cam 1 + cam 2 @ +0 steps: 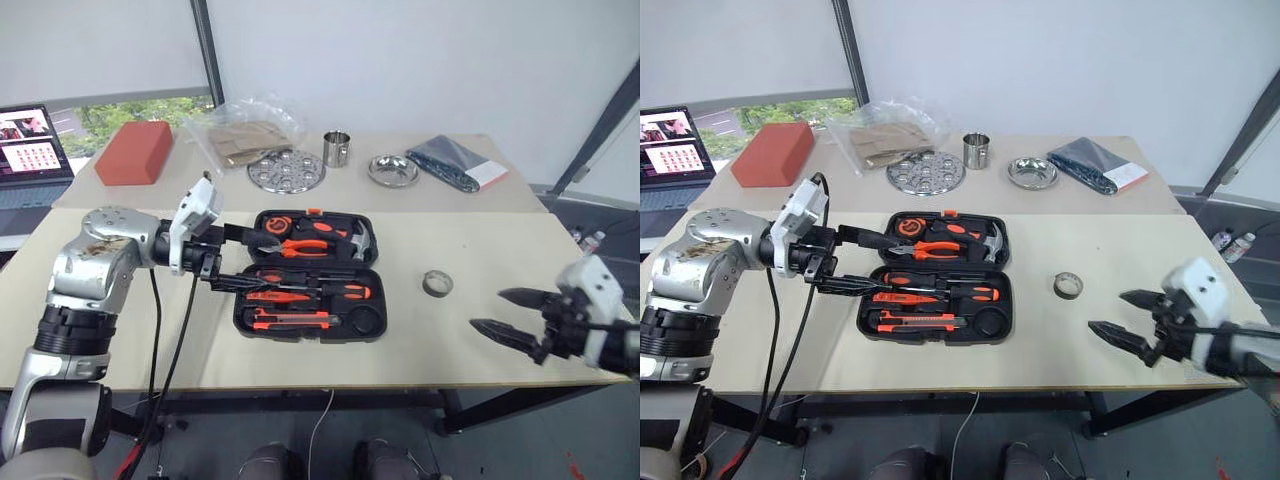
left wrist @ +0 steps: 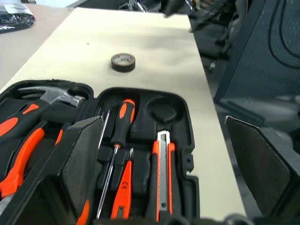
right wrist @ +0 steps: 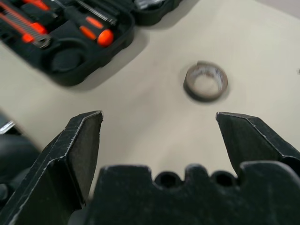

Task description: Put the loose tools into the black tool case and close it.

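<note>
Now: black tool case point(image 1: 368, 318) open, tools seated | tape roll point(image 1: 437, 283) outside | both grippers agape, empty

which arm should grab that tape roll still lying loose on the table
Right. The grey tape roll lies on the beige table to the right of the open black tool case, ahead of the open right end effector. The open left end effector hangs over the case.

tape roll point(image 1: 437, 283) on the table point(image 1: 420, 345), right of the open tool case point(image 1: 311, 330)
</note>
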Motion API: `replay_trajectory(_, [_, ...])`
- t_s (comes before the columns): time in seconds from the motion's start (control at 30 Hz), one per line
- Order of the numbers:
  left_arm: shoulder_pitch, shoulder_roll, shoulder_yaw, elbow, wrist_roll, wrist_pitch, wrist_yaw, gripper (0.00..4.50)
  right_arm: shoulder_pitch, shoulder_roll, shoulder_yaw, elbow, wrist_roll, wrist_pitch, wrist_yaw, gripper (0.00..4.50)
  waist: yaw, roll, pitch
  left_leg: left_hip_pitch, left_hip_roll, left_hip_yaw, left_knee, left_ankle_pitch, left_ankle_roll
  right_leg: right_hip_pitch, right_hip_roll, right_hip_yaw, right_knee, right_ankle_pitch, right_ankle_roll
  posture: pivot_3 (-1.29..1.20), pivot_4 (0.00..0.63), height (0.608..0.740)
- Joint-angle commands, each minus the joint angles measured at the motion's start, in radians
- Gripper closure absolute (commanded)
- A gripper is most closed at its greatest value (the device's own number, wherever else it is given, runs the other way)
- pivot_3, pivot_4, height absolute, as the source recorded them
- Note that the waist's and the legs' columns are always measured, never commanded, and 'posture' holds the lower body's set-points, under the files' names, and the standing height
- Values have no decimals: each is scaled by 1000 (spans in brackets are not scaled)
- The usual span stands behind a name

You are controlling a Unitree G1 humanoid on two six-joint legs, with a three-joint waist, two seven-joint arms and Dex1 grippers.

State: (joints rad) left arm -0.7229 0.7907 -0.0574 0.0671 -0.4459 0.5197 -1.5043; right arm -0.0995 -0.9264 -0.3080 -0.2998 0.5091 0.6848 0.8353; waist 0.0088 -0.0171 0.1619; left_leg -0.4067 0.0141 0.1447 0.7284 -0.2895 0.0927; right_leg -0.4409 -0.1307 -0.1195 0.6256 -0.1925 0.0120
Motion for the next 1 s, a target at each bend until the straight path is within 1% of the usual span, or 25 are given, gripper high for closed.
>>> replay_trajectory(0.03, [1,-3,-20,-57,2,-17,3,30,-174,53,186,153,-137,-100,-23,0,-2,1,0,0,0,0,0,2,3,0,1,0,0,0,-1,0,150,734])
replay_trajectory(0.13, [-4,-11,-21,-56,-2,-6,24,30,-244,82,289,245,-207,-127,-10,0,4,1,1,-1,0,0,0,2,2,-1,1,-2,2,0,-6,0,150,734])
replay_trajectory(0.27, [-3,-8,-23,-68,-8,4,36,30,-309,121,364,363,-278,-125,-34,0,2,1,1,-4,-1,0,-2,2,2,-1,1,-4,1,-3,-4,0,150,734])
replay_trajectory(0.3, [-2,-7,-22,-73,-12,8,39,0,-318,127,374,385,-292,-125,-37,512,0,1,1,-4,-1,0,-2,2,2,-1,1,-4,1,-3,-4,0,150,734])
replay_trajectory(0.37, [0,-5,-18,-79,-15,9,44,0,-328,137,385,411,-306,-121,-34,1061,-3,1,1,-4,-2,1,-2,2,2,-1,1,-4,1,-3,-4,0,150,734])
replay_trajectory(0.4, [2,-4,-17,-81,-16,11,47,0,-330,142,385,417,-308,-124,-32,1467,-3,1,1,-3,-2,1,-2,2,2,0,1,-4,1,-4,-3,0,150,734])
replay_trajectory(0.43, [5,-2,-16,-83,-16,12,49,0,-331,150,379,421,-306,-128,-31,1694,-3,1,1,-2,-1,1,-2,2,2,1,2,-4,1,-5,-1,0,150,734])
replay_trajectory(0.47, [8,0,-15,-84,-16,11,49,0,-331,157,372,424,-300,-127,-30,2156,-3,1,1,-1,-1,1,-2,2,2,1,2,-4,1,-6,1,0,150,734])
replay_trajectory(0.57, [12,3,-18,-78,-15,3,48,0,-334,166,355,429,-294,-144,-25,3224,-5,1,1,1,-1,1,-2,3,1,2,1,-3,2,-7,3,0,150,734])
replay_trajectory(0.63, [13,4,-23,-74,-11,-4,45,0,-337,151,333,392,-268,-142,5,3803,-6,2,1,1,-1,1,-2,3,1,2,1,-2,2,-6,2,0,150,734])
replay_trajectory(0.67, [13,4,-27,-73,-8,-7,42,0,-338,141,315,355,-239,-129,30,4208,-6,2,1,1,-1,1,-2,3,1,2,1,-2,2,-6,2,0,150,734])
replay_trajectory(0.7, [13,5,-30,-71,-7,-9,39,0,-339,136,302,328,-220,-120,48,4464,-6,2,1,1,-1,0,-2,3,1,2,0,-2,3,-6,1,0,150,734])
replay_trajectory(0.8, [16,8,-42,-73,-2,-16,26,0,-338,122,282,189,-133,-47,107,4464,-9,2,1,1,-1,0,-1,3,1,1,1,-2,3,-2,-4,0,150,734])
replay_trajectory(0.9, [37,14,-62,-91,9,-34,10,0,-331,95,327,1,-60,33,168,4464,-11,3,2,0,0,0,-2,3,1,0,1,-2,4,-2,-5,0,150,734])
replay_trajectory(1.0, [51,11,-74,-93,29,-68,14,0,-339,103,369,-85,-29,87,170,4464,-11,3,2,0,0,0,-2,3,1,0,1,-3,3,-3,-5,0,150,734])
